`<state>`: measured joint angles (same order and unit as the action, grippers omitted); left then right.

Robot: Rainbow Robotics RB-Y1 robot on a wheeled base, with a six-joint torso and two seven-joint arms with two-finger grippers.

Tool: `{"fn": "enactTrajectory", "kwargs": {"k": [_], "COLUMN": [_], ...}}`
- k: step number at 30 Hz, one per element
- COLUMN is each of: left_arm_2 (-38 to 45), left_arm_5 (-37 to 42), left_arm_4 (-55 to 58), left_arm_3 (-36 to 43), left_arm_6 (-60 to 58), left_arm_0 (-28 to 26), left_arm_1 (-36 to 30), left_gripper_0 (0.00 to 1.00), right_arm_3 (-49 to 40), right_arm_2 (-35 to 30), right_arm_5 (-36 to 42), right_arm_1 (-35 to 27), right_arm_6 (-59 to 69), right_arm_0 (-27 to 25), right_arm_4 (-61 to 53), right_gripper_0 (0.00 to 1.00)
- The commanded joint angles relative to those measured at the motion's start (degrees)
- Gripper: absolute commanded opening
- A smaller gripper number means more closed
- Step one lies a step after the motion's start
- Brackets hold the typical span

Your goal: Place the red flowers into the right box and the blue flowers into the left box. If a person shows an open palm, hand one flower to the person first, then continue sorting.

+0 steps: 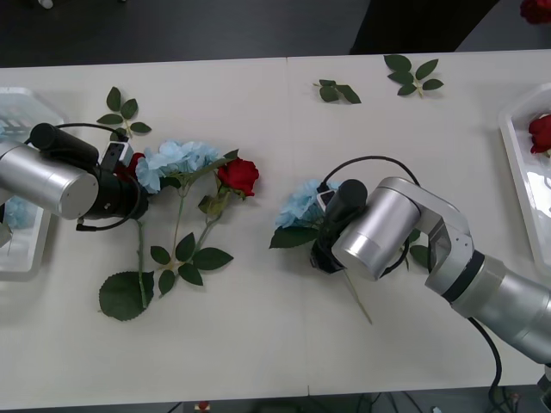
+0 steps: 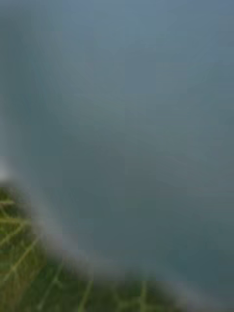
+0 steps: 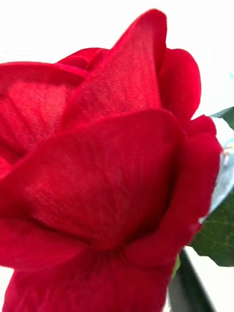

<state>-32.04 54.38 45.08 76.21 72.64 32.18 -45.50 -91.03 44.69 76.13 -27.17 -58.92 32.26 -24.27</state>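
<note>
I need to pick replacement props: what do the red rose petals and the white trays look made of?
Deep red rose petals: woven fabric, matte; a fine thread weave shows up close. Shallow white tray on the right: probably translucent plastic with a smooth, slightly glossy raised rim.

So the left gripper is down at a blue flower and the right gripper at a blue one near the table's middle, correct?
Not quite. The left gripper is at a red rose, as the left wrist view shows close up. The right gripper is indeed at a blue flower near the table's middle.
</note>
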Motion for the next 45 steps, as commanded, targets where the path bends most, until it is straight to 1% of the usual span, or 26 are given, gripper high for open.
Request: {"fn": "enactTrajectory", "kwargs": {"k": [1, 3, 5, 6, 7, 8, 12, 15, 18, 22, 24, 25, 27, 28, 29, 31, 34, 35, 38, 40, 41, 43, 44, 45], "left_arm_2": [-0.3, -0.3, -0.3, -0.3, -0.3, -0.3, -0.3, -0.3, -0.3, 0.0, 1.5, 2.1, 6.7, 8.3, 11.7, 18.6, 23.3, 25.3, 26.1, 25.5, 25.3, 24.4, 24.0, 23.1], "left_arm_5": [-1.4, -1.6, -1.6, -1.6, -1.6, -1.6, -1.6, -0.5, 1.7, 5.6, 6.4, 6.4, 6.4, 6.5, 6.4, 6.4, 5.5, 4.6, 1.3, -3.3, -4.5, -10.3, -11.6, -14.7], "left_arm_4": [1.2, 1.4, 1.5, 1.5, 1.5, 1.5, 1.8, 3.7, 7.3, 14.1, 17.7, 18.7, 23.1, 24.1, 26.2, 29.3, 31.1, 31.4, 31.3, 30.9, 30.9, 29.1, 28.3, 26.7], "left_arm_3": [-0.6, -0.8, -1.0, -0.9, -1.0, -1.0, -0.9, 1.7, 5.5, 14.6, 19.7, 20.9, 25.9, 27.1, 29.4, 33.9, 37.8, 39.5, 41.6, 41.9, 41.9, 41.9, 41.8, 41.8], "left_arm_6": [-0.5, -0.6, -0.6, -0.6, -0.6, -0.6, -0.6, 0.0, 0.5, 1.6, 2.2, 2.2, 2.7, 2.8, 2.9, 3.1, 3.4, 3.7, 5.1, 7.9, 8.6, 9.8, 9.8, 9.9], "left_arm_0": [2.7, 2.7, 2.7, 2.7, 2.7, 2.7, 2.7, 2.6, 2.6, 1.9, 0.3, -0.4, -4.2, -5.4, -7.8, -12.7, -15.7, -16.8, -17.0, -16.6, -16.5, -16.1, -15.9, -15.3], "left_arm_1": [0.8, 0.8, 0.7, 0.7, 0.7, 0.7, 0.4, -2.2, -6.2, -15.1, -19.5, -20.4, -23.3, -23.6, -23.7, -22.7, -20.1, -17.8, -13.0, -9.3, -8.3, -4.2, -3.3, -1.4], "left_gripper_0": [0.03, 0.02, 0.00, 0.00, 0.00, 0.00, 0.00, 0.00, 0.00, 0.00, 0.00, 0.00, 0.00, 0.00, 0.00, 0.00, 0.00, 0.00, 0.00, 0.00, 0.00, 0.00, 0.00, 0.00], "right_arm_3": [-0.2, -0.2, -0.2, -0.2, -0.2, -0.2, -0.2, -0.6, -1.7, -3.7, -4.3, -4.4, -5.4, -5.7, -6.2, -7.0, -7.2, -7.3, -7.3, -7.3, -7.3, -6.8, -6.5, -6.4], "right_arm_2": [0.7, 0.7, 0.7, 0.7, 0.7, 0.7, 0.7, 0.2, -2.2, -8.0, -11.5, -12.4, -16.6, -17.4, -19.5, -22.7, -24.6, -24.7, -24.5, -24.5, -24.5, -24.4, -24.3, -24.4], "right_arm_5": [-0.7, -0.7, -0.7, -0.7, -0.9, -0.9, -1.4, -1.9, -2.7, -2.6, -2.7, -2.7, -3.4, -3.6, -4.1, -5.6, -7.8, -9.9, -14.1, -17.4, -18.0, -20.1, -20.6, -21.5], "right_arm_1": [1.8, 1.7, 1.7, 1.7, 1.7, 1.7, 1.7, 1.0, 0.0, -1.6, -2.3, -2.5, -3.3, -3.7, -3.9, -4.5, -4.6, -4.6, -4.4, -3.9, -3.7, -3.1, -2.9, -2.7], "right_arm_6": [2.2, 2.3, 2.4, 2.5, 2.5, 2.6, 2.7, 2.8, 2.2, -1.0, -4.4, -5.3, -10.5, -11.6, -13.9, -19.5, -26.2, -29.7, -35.4, -39.3, -39.9, -41.9, -42.1, -42.2], "right_arm_0": [2.3, 2.3, 2.2, 2.3, 2.2, 2.2, 2.3, 2.8, 2.8, 2.8, 2.8, 2.8, 2.8, 2.8, 2.8, 3.1, 3.7, 4.5, 6.0, 7.4, 7.8, 9.4, 9.7, 10.3], "right_arm_4": [0.6, 0.7, 0.7, 0.8, 0.9, 0.9, 1.1, 0.7, -1.1, -6.0, -8.7, -9.4, -12.7, -13.7, -15.4, -19.0, -22.7, -25.4, -31.0, -36.5, -37.9, -45.5, -47.3, -50.6], "right_gripper_0": [0.64, 0.32, 0.09, 0.06, 0.06, 0.00, 0.00, 0.00, 0.00, 0.00, 0.00, 0.00, 0.00, 0.00, 0.00, 0.00, 0.00, 0.00, 0.00, 0.00, 0.00, 0.00, 0.00, 0.00]}}
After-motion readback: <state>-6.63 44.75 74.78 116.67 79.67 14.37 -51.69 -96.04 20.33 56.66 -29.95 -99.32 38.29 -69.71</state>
